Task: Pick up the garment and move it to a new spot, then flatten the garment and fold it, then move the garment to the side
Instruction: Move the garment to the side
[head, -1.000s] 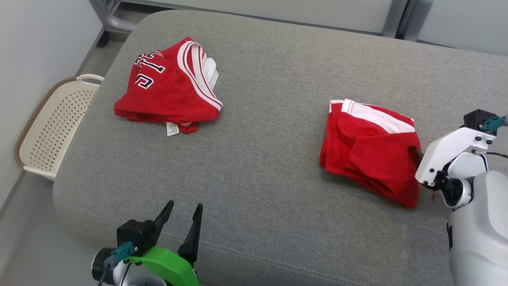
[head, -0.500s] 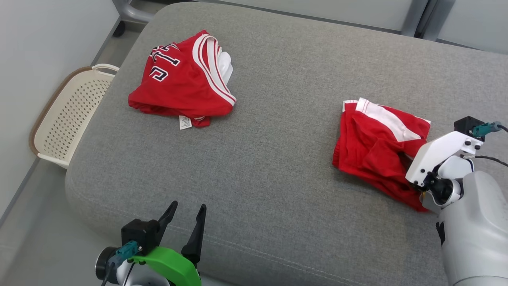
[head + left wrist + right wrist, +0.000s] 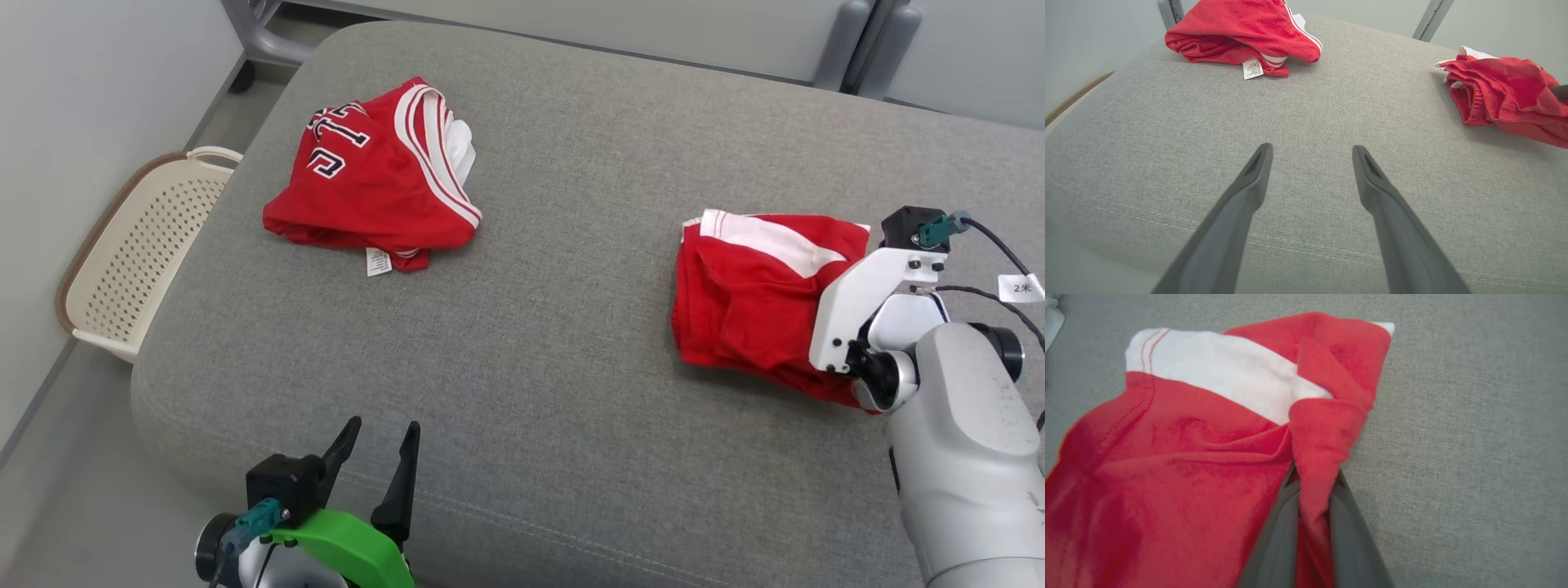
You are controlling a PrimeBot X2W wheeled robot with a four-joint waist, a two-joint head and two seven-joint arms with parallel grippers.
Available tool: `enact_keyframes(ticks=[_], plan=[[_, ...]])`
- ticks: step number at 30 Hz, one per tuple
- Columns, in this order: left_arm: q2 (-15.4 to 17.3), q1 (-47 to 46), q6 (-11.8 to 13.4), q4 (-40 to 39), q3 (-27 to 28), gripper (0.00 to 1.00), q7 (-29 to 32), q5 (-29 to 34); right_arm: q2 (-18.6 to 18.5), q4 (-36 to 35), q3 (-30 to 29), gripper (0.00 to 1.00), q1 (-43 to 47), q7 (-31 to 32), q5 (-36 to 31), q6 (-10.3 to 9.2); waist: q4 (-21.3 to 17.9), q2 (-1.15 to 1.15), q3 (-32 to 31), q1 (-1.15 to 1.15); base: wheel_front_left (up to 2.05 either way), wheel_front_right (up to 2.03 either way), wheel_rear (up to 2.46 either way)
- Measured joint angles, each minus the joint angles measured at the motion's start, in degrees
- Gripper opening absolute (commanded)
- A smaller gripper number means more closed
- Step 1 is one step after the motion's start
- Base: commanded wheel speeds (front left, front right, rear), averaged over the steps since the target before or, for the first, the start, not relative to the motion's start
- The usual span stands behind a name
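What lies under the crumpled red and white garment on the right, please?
The grey fabric cushion shows around the red and white garment; anything beneath its folds is hidden.

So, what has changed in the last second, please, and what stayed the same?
The right gripper has closed on a fold at the edge of the red garment, pinching cloth between its fingers; earlier it was open there. The left gripper stays open near the front edge of the cushion, and the numbered jersey has not moved.
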Motion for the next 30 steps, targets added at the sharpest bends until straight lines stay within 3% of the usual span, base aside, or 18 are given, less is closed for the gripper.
enact_keyframes(ticks=[14, 22, 30], plan=[[0.4, 2.1, 0.3, 0.2, -0.1, 1.00, -0.7, -0.8, -12.8, -6.2, 15.1, 0.00, 5.4, 1.8, 4.5, 0.02, -5.6, 0.00, -4.1, 0.00, 0.00, 0.00, 0.00], [0.8, 1.7, 0.5, -0.8, -0.3, 1.00, -0.7, -0.8, -19.8, -4.8, 24.6, 0.00, 2.3, -4.0, 9.7, 0.02, -10.1, 0.00, -3.2, 0.00, 0.00, 0.00, 0.00], [0.6, -0.5, 0.2, -0.8, -0.5, 1.00, -0.8, -0.4, -22.5, 0.1, 29.7, 0.00, -3.7, -9.8, 12.9, 0.02, -13.4, 0.00, 0.2, 0.00, 0.00, 0.00, 0.00]])
